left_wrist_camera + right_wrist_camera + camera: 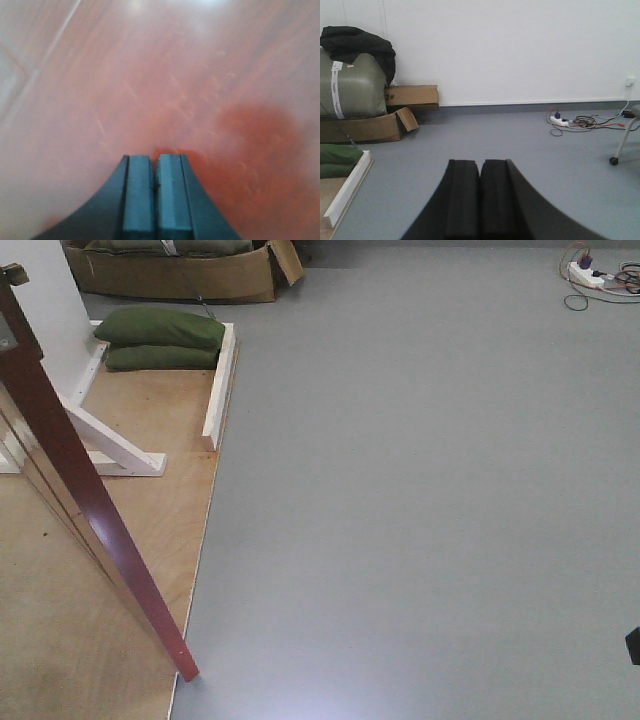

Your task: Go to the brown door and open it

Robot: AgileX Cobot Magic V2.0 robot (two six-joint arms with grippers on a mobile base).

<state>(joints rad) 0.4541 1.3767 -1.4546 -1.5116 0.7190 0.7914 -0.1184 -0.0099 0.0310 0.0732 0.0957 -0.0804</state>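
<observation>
The brown door (90,510) is seen almost edge-on along the left side of the front view. It is swung out over the plywood base (60,640), and its lower corner is set just past the base's right edge, above the grey floor (420,490). A brass fitting (14,275) is glimpsed on the door at the upper left corner. In the left wrist view, a glossy reddish-brown surface of the door (200,75) fills the frame and is blurred by closeness. The left gripper (155,165) is held right up against it with its pads pressed together and nothing pinched; whether the tips touch the wood cannot be told.

At the far edge of the plywood base, two green sandbags (160,340) are stacked beside a white frame beam (220,385), and a cardboard box (180,275) is placed behind them on the floor. A power strip (590,278) with tangled cables is seen at the far right of the floor.

The right gripper (480,167) is likewise pressed together and empty, and is pointed across open floor toward a white wall (520,50).
</observation>
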